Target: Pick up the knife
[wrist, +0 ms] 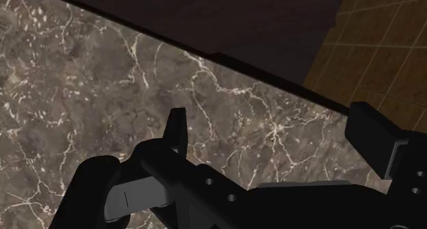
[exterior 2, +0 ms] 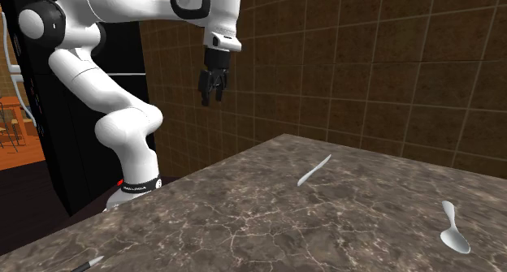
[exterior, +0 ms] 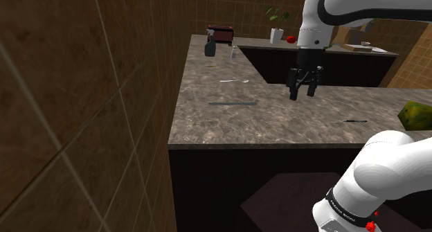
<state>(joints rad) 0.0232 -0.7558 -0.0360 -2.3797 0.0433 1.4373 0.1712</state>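
The knife (exterior: 232,103) is a thin grey blade lying flat on the brown marble counter (exterior: 208,116); in the second exterior view the knife (exterior 2: 314,170) lies mid-counter near the tiled wall. My gripper (exterior: 302,95) hangs open above the counter, well off to the shoulder view's right of the knife, beside the counter's inner edge. The second exterior view has the gripper (exterior 2: 212,101) high above the surface, fingers apart and nothing between them. In the wrist view the fingers (wrist: 176,128) stand wide apart over bare marble (wrist: 82,91).
A pale spoon (exterior: 234,79) lies beyond the knife; the spoon (exterior 2: 453,230) shows again. A small dark pen-like item (exterior: 355,120) and a green fruit (exterior: 415,114) lie near the stand. A dark appliance (exterior: 221,33), bottle (exterior: 210,48) and potted plant (exterior: 277,30) stand at the back.
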